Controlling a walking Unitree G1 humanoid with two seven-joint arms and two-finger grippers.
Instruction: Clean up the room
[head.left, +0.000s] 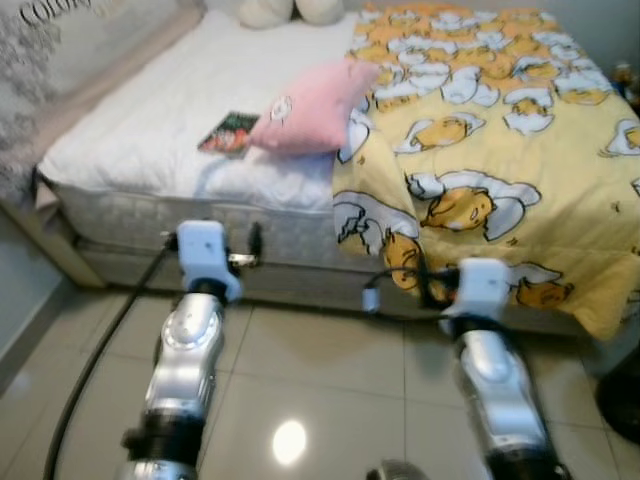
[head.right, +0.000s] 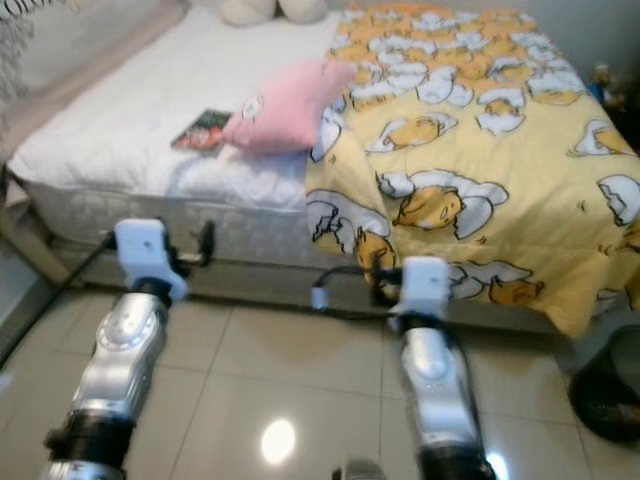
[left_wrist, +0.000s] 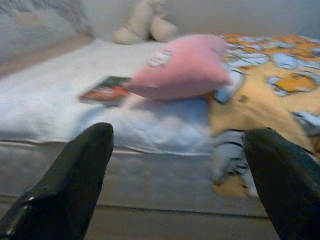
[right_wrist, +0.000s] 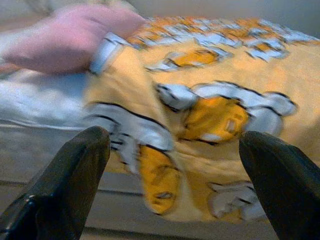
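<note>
Both arms are raised toward the near edge of the bed (head.left: 150, 140). Left tool (left_wrist: 175, 165): fingers apart, holding nothing, in front of the mattress side. Right tool (right_wrist: 175, 170): fingers apart, holding nothing, in front of the hanging corner of the yellow blanket (head.left: 500, 150). A pink pillow (head.left: 310, 105) lies on the white sheet, overlapping the blanket edge. A book (head.left: 228, 132) lies flat just beside the pillow

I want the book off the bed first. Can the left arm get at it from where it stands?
Probably not yet. The book lies well back on the white sheet, partly tucked under the pink pillow, while the left gripper, jaws open, hangs short of the mattress edge. Nothing blocks the way.
</note>
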